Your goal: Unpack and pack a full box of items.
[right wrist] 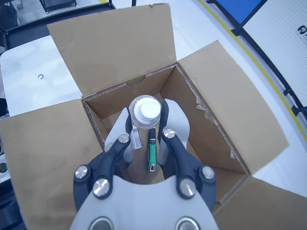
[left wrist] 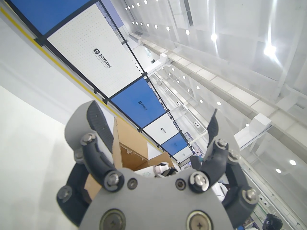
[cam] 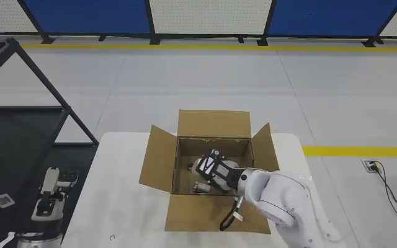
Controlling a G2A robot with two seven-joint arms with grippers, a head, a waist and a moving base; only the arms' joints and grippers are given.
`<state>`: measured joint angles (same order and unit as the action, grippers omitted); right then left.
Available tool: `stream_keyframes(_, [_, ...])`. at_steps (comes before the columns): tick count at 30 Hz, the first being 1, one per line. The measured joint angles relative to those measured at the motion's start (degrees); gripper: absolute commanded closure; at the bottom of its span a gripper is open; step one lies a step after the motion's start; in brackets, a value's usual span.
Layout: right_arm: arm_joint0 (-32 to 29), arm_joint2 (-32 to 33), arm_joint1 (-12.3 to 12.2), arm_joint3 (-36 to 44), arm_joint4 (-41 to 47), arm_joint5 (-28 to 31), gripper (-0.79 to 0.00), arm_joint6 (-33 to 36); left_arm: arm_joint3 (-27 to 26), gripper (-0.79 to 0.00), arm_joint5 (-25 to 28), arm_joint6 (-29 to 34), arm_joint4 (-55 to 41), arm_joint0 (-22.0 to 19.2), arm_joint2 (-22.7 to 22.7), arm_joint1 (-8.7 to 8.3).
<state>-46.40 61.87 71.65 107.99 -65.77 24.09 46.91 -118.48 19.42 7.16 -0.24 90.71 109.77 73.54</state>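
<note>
Cardboard box (cam: 214,123) stands open on a white table (cam: 118,186), with all 4 flaps folded outward and raw corrugated edges. In this top view the right gripper (cam: 201,166) is above the box opening, near its middle.

Left wrist view: the left gripper (left wrist: 153,111) points up toward the ceiling. Its jaws are spread wide, with nothing between the ribbed black pads (left wrist: 99,123). Several flaps of the box show beyond it.

Right wrist view: the jaws are drawn in on a bottle (right wrist: 144,123), 1 pad against each side of its round clear body, just below the white cap. The bottle is upright inside the box; I cannot tell whether it rests on the floor or hangs above it. On the box floor lie a green-handled tool (right wrist: 151,153) and a small metal part (right wrist: 136,140), apart from each other.

Handling, judged: the bottle looks rigid, smooth and probably slippery. I cannot tell plastic from glass, so treat it as fragile. Its weight is unknown. The round section gives the flat pads only narrow contact, so it could twist or slide. The best hold is across the widest part of the body, under the cap shoulder, lifting straight up to clear the box walls.
</note>
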Motion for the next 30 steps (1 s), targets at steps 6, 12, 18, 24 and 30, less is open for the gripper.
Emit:
stream_keyframes(6, [-6.6,5.4,-1.1,9.1,1.4,0.1,0.0,0.5,0.6,-0.785,-0.3,-0.1,0.8,-0.1,-0.5,0.0])
stream_keyframes(12, [-6.4,5.2,-1.0,8.9,1.4,0.1,0.0,0.5,0.5,-0.785,-0.3,-0.1,0.8,-0.1,-0.4,0.0])
stream_keyframes(18, [-6.4,5.3,-1.0,8.9,1.4,0.1,0.0,0.5,0.5,-0.785,-0.3,-0.1,0.8,-0.1,-0.4,0.0])
stream_keyframes(24, [-7.1,4.6,-1.0,8.6,0.6,-0.8,0.0,-1.2,0.5,-0.785,-0.3,-0.1,0.8,-0.1,-0.4,0.0])
stream_keyframes(30, [-6.2,2.3,-0.6,4.7,-0.1,-4.2,0.0,-0.2,0.5,-0.785,-0.3,-0.1,0.8,-0.1,-0.4,0.0])
